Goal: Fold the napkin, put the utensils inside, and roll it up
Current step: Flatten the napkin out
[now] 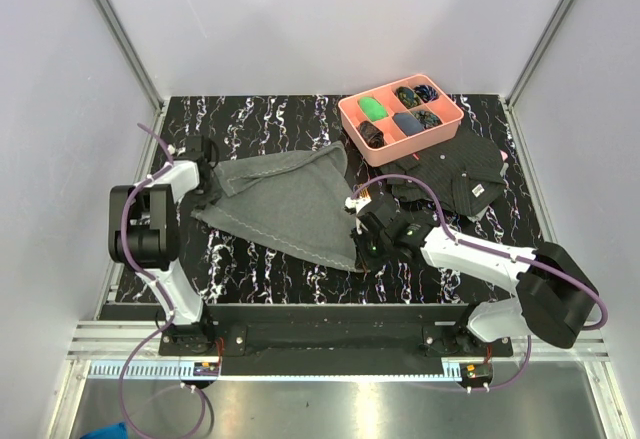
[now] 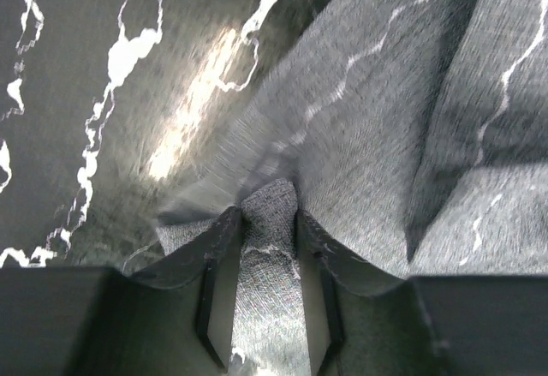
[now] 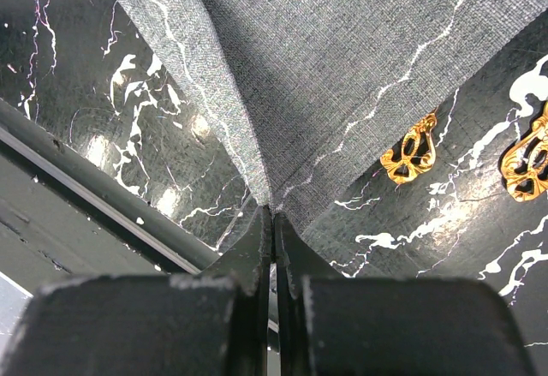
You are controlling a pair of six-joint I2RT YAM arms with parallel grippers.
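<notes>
The grey napkin (image 1: 285, 199) lies partly lifted across the dark marbled table, pulled between both arms. At its left corner my left gripper (image 1: 207, 181) has a bunched fold of the cloth (image 2: 385, 119) squeezed between its fingertips (image 2: 267, 217). My right gripper (image 1: 358, 244) holds the near right corner, its jaws pressed flat together on the napkin's tip (image 3: 272, 211), and the cloth (image 3: 342, 68) rises away from it. In the right wrist view, two ornate gold utensil ends (image 3: 411, 149) (image 3: 524, 158) lie on the table beside the napkin's edge. The rest of them is out of view.
A pink tray (image 1: 352, 111) with small dark and green items stands at the back right. A black patterned cloth (image 1: 465, 174) with a white tag lies in front of it, just behind my right arm. The table's front rail (image 3: 86, 188) runs close to my right gripper.
</notes>
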